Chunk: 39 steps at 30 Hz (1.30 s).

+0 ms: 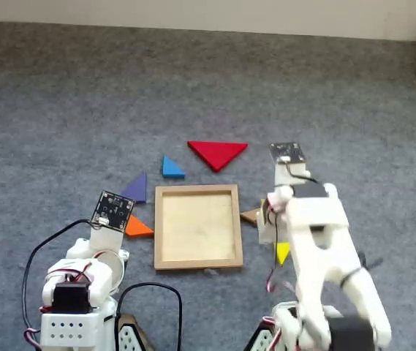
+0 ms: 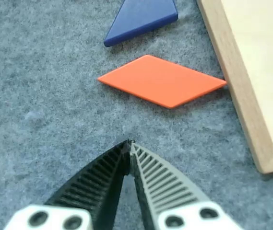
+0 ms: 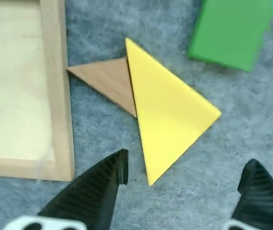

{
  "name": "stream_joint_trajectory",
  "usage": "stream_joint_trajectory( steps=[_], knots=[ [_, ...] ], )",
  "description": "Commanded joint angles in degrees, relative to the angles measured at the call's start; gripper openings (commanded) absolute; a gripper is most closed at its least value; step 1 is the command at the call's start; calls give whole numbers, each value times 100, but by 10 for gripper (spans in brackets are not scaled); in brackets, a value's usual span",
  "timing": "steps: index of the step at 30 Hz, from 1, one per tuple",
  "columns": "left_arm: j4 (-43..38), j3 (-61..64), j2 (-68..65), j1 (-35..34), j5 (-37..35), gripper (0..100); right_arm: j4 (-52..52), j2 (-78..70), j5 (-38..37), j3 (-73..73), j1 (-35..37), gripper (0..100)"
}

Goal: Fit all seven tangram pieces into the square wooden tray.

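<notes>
The square wooden tray (image 1: 197, 191) lies empty between the two arms. My left gripper (image 2: 129, 143) is shut with nothing in it, just short of the orange parallelogram (image 2: 162, 81), which touches the tray's outer edge (image 2: 237, 81). A dark blue triangle (image 2: 143, 19) lies beyond it. My right gripper (image 3: 186, 170) is open above the carpet, its fingers straddling the near corner of the yellow triangle (image 3: 167, 115). The yellow triangle's edge meets a brown triangle (image 3: 107, 81) whose tip touches the tray rim (image 3: 54, 72). A green square (image 3: 230, 31) lies farther out.
A red triangle (image 1: 217, 153) and a small blue triangle (image 1: 171, 167) lie on the grey carpet beyond the tray's far side. A black cable (image 1: 149, 289) loops on the carpet near the arm bases.
</notes>
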<state>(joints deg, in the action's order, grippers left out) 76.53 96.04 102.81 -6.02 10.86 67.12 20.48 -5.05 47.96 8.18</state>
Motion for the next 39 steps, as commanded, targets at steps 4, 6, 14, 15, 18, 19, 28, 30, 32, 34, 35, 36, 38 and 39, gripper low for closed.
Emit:
stream_joint_trajectory(
  steps=[4, 6, 14, 15, 18, 19, 28, 30, 32, 34, 35, 36, 38, 39],
  knots=[
    [26, 110, 110, 101, -44, 7, -110, -1262, -62, -866, 101, 351],
    [26, 110, 110, 101, -44, 7, -356, -1516, -62, -875, 101, 351],
    [26, 110, 110, 101, -44, 7, -796, -2009, -334, -910, 171, 351],
    [26, 110, 110, 101, -44, 7, -796, -2009, -440, -919, 171, 351],
    [26, 110, 110, 101, -44, 7, -804, -2009, -659, -919, 171, 351],
    [26, 110, 110, 101, -44, 7, -804, -2009, -756, -919, 171, 351],
    [26, 110, 110, 101, -44, 7, -813, -2035, -1196, -1103, 207, 350],
    [26, 110, 110, 101, -44, 7, -813, -2035, -1204, -1077, 303, 345],
    [26, 110, 110, 101, -44, 7, -813, -2026, -1204, -1059, 391, 304],
    [26, 110, 110, 101, -44, 7, -813, -2009, -1204, -1059, 418, 238],
    [26, 110, 110, 101, -44, 7, -813, -2009, -1204, -1068, 418, 210],
    [26, 110, 110, 101, -44, 7, -813, -2009, -1213, -1077, 409, 183],
    [26, 110, 110, 101, -44, 7, -813, -2009, -1231, -1077, 400, 155],
    [26, 110, 110, 101, -44, 7, -804, -2009, -1222, -1077, 400, 152]
  ],
)
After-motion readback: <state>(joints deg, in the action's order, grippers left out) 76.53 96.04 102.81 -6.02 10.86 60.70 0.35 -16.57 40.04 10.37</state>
